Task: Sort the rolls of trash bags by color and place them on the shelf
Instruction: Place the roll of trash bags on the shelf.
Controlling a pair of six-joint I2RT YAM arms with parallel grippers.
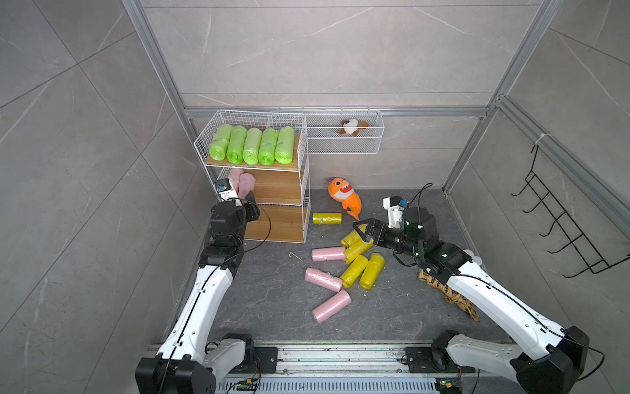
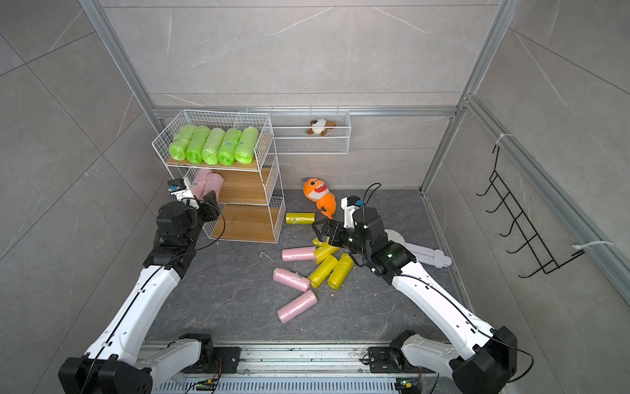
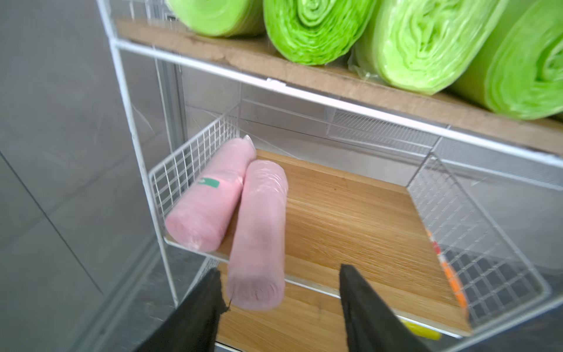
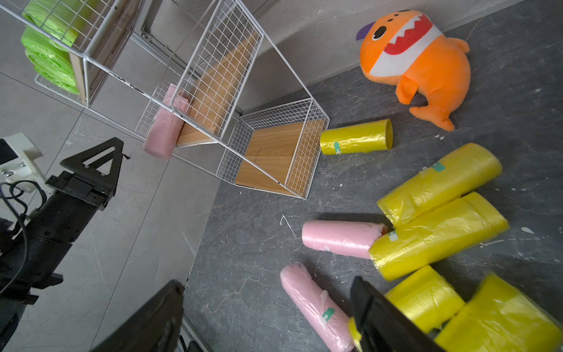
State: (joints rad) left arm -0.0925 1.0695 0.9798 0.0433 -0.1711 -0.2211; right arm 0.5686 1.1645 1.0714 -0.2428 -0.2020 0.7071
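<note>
Your left fingers (image 3: 198, 307) are standing apart at the front of the shelf (image 1: 279, 187), which is sitting at about 10 o'clock on the worktop (image 1: 272, 300) in both top views. They are gripping nothing. A pink roll (image 3: 259, 231) is lying between them on the middle tier, with its near end overhanging the board's front edge. A second pink roll (image 3: 210, 198) is lying against the wire side and touching the first at the far end. Five green rolls (image 1: 252, 148) are lying side by side on the top tier.

Your right fingers (image 4: 384, 323) are spread wide and empty, hovering over a cluster of four yellow rolls (image 1: 371, 271) near the worktop's middle. A fifth yellow roll (image 1: 327, 218) is lying alone at about 11 o'clock from that cluster, near the shelf's bottom tier. Three loose pink rolls (image 1: 323, 279) are lying between the cluster's 9 and 7 o'clock, two of them touching yellow rolls. The orange shark (image 1: 344, 196) is lying at 12 o'clock, near the back wall.
</note>
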